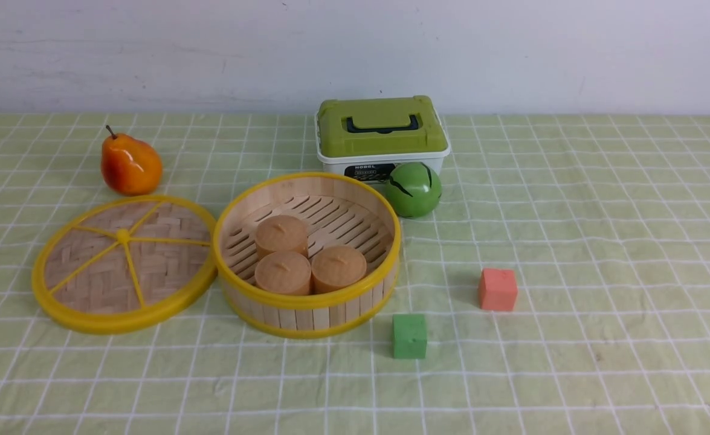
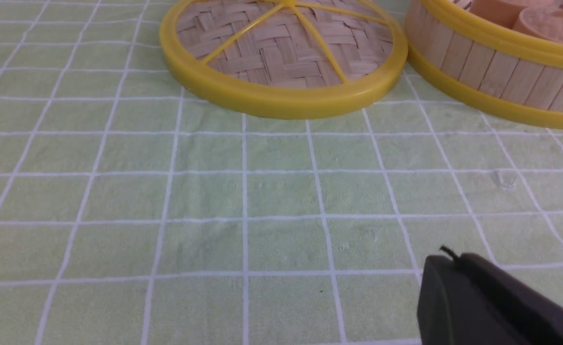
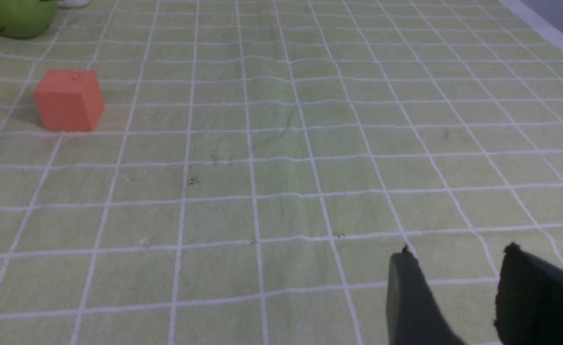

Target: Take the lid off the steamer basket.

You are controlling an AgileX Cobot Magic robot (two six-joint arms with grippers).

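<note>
The lid point(image 1: 122, 263), a woven bamboo disc with a yellow rim and spokes, lies on the checked cloth to the left of the steamer basket point(image 1: 324, 311), its edge touching the basket's side. The basket is uncovered and holds three tan buns point(image 1: 282, 272). In the left wrist view the lid point(image 2: 281, 57) and the basket wall point(image 2: 492, 67) are ahead of my left gripper point(image 2: 451, 258), which is shut and empty above the cloth. My right gripper point(image 3: 456, 254) is open and empty over bare cloth. Neither gripper shows in the front view.
A pear point(image 1: 130, 164) stands behind the lid. A white box with a green top point(image 1: 382, 136) and a green ball point(image 1: 414, 189) are behind the basket. A green cube point(image 1: 409, 336) and a red cube point(image 1: 498, 289) sit to the basket's right; the red cube also shows in the right wrist view point(image 3: 68, 99).
</note>
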